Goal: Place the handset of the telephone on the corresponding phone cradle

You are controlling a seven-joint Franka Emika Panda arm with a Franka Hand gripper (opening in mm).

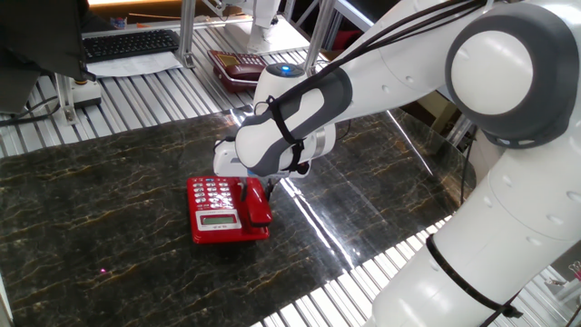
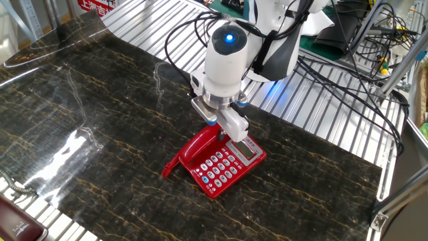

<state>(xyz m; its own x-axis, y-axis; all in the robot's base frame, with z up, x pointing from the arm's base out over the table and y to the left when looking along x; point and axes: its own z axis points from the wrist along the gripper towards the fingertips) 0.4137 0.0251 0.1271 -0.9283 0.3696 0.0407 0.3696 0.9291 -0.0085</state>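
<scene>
**Red handset lies along its phone base under the robot's gripper**

The glossy red handset (image 2: 194,148) rests lengthwise on the telephone (image 2: 224,167), filling the phone cradle (image 1: 260,207), the button-free strip beside the keypad; how fully it is seated cannot be told. In the other fixed view the handset runs along the base's 10 o'clock edge, and a short loop of red cord (image 2: 170,167) spills from its lower end onto the table at 8 o'clock. The pale keypad and small greenish display occupy the rest of the base, toward 4 o'clock.

The gripper (image 2: 220,130) hangs directly over the handset's upper end, at 12 o'clock from the phone's middle. Its fingers (image 2: 235,126) reach down close to the red plastic, but whether the jaws clasp the handset or stand apart from it cannot be told from either view.

The phone sits near the middle of the dark, gold-veined marble table (image 2: 100,134). In one fixed view a darker maroon phone (image 1: 234,66) lies well apart at 12 o'clock, on the slatted metal bench, with a black keyboard (image 1: 132,44) farther off at 10 o'clock.
</scene>
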